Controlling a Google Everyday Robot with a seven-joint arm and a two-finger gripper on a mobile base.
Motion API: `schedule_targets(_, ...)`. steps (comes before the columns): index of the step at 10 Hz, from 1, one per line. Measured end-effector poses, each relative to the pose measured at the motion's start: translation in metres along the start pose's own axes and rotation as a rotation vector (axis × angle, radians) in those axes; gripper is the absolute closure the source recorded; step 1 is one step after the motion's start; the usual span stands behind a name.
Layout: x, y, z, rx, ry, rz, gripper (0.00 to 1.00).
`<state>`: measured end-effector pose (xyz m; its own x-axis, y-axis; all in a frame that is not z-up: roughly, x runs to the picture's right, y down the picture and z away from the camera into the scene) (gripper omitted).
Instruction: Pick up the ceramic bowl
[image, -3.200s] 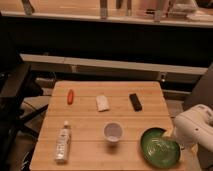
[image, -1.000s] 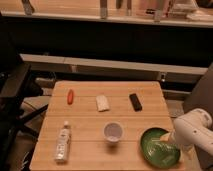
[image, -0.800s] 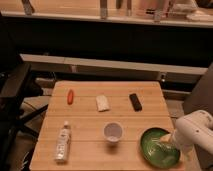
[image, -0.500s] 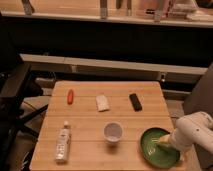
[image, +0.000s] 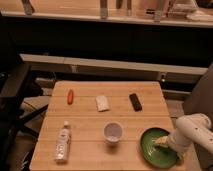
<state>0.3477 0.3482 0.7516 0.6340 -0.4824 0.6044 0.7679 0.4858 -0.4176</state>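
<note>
The ceramic bowl (image: 154, 148) is a wide, shallow, glossy green dish at the table's front right corner. My gripper (image: 165, 144) is at the end of the white arm (image: 192, 131) that reaches in from the right. It sits low over the bowl's right half, at or inside the rim. The arm's end covers part of the bowl's right side.
On the wooden table (image: 90, 125) are a small white cup (image: 113, 132) left of the bowl, a clear bottle (image: 62, 142) lying at the front left, a red object (image: 70, 96), a white packet (image: 102, 102) and a black object (image: 135, 101). A dark chair (image: 12, 100) stands at the left.
The arm has come down and shifted left, from beside the bowl's right edge to over the bowl's right half. The bowl and other objects have not moved.
</note>
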Motion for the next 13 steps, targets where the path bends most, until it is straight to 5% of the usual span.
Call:
schedule_targets(2, 0.0017, 0.0032, -0.0113, -0.01, 0.027, 0.001, 0.47)
schedule_targets(7, -0.0008, 0.0011, -0.0088, -0.007, 0.001, -0.003, 0.95)
schedule_targets(13, -0.0006, 0.0015, -0.014, -0.007, 0.001, -0.003, 1.0)
